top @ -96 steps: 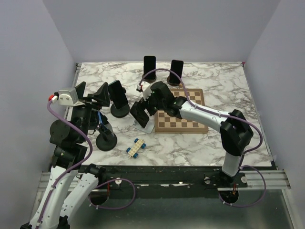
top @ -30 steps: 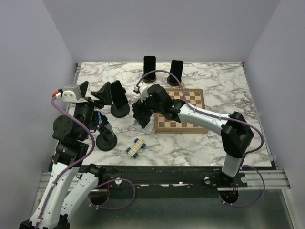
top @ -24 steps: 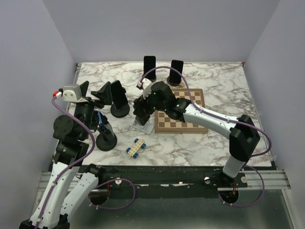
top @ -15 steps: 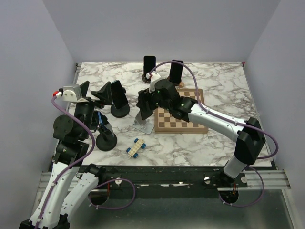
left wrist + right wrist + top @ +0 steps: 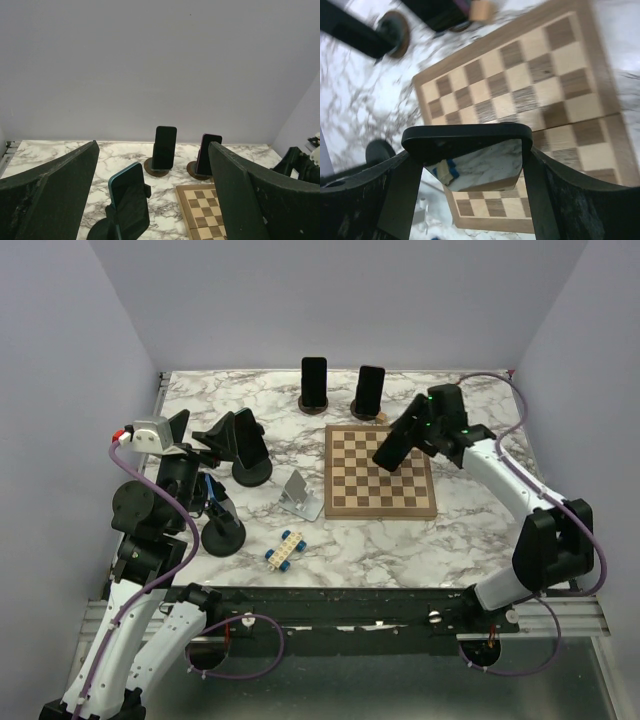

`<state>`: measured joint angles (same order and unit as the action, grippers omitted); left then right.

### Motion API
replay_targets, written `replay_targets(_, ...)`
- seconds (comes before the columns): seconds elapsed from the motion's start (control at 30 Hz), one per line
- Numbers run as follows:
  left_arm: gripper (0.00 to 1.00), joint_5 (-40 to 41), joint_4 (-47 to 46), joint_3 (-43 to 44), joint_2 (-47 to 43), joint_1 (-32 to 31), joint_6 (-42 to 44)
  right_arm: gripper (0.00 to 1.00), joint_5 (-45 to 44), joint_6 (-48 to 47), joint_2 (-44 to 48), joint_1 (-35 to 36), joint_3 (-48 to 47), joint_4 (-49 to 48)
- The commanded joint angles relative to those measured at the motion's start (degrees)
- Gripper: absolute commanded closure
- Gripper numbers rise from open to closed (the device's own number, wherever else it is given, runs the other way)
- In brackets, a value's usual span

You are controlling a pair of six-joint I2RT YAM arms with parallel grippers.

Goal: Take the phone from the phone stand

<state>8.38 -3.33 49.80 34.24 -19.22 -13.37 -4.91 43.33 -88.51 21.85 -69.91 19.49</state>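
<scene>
Big picture first: the marble table (image 5: 470,530) is busy, and the chessboard (image 5: 365,490) fills the middle-right of it, directly under the action. That's the worry. The right gripper (image 5: 471,167) hangs over the board's 3 o'clock side with the phone (image 5: 392,447) pinched across its width, one finger on each long edge. The phone is in the air and tilted, well apart from the bare silver stand (image 5: 299,494) over at 9 o'clock of the board. So the removal looks done; what's left is a safe set-down.

What could spoil it? The wrist view shows the fingers gripping smooth edges near one end, so most of the phone's length hangs out past the pinch. A quick swing or a jolt on landing could make it pivot or slide out and smack the board. Opening the fingers while it's this high and this tilted would drop it on a corner.

The left gripper (image 5: 153,150) sits at 9 o'clock, fingers spread wide, holding nothing. It's no threat unless it swings in.

Then the bystanders: two dark phones on round bases at 12 o'clock (image 5: 314,381) (image 5: 371,388) and a teal phone (image 5: 248,443) at 10. A drift backward could topple the nearer one. The little toy brick (image 5: 286,549) at 7 o'clock is well clear.
</scene>
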Motion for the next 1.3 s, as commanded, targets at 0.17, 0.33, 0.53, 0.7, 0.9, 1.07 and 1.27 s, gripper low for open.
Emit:
replay_targets(0.17,0.01,-1.6,0.4,0.1,0.1,-0.3,-0.9,0.99,8.4,19.2,3.9,-23.3,6.8,16.5)
replay_targets(0.33,0.01,-1.6,0.5,0.2,-0.2,-0.4,-1.0,0.99,8.7,21.3,6.6,-34.8,12.1,19.9)
replay_targets(0.53,0.01,-2.1,0.6,0.3,-0.7,-0.8,-1.6,0.99,6.5,20.2,9.9,-44.4,16.5,23.5)
replay_targets(0.7,0.01,-2.6,0.5,0.3,-0.9,-1.3,-2.2,0.99,0.3,22.0,12.2,-47.8,18.4,28.9)
replay_targets(0.9,0.01,-1.5,0.7,0.3,-1.9,-2.7,-1.6,0.99,-0.5,23.2,11.2,-49.8,22.3,31.7)
replay_targets(1.07,0.01,0.7,0.5,0.0,-2.9,-4.8,0.1,0.99,-3.4,24.6,12.5,-50.8,23.4,34.4)
replay_targets(1.27,0.01,1.8,0.3,-0.2,-3.6,-6.7,1.1,0.99,-9.0,25.6,12.0,-52.8,22.8,41.4)
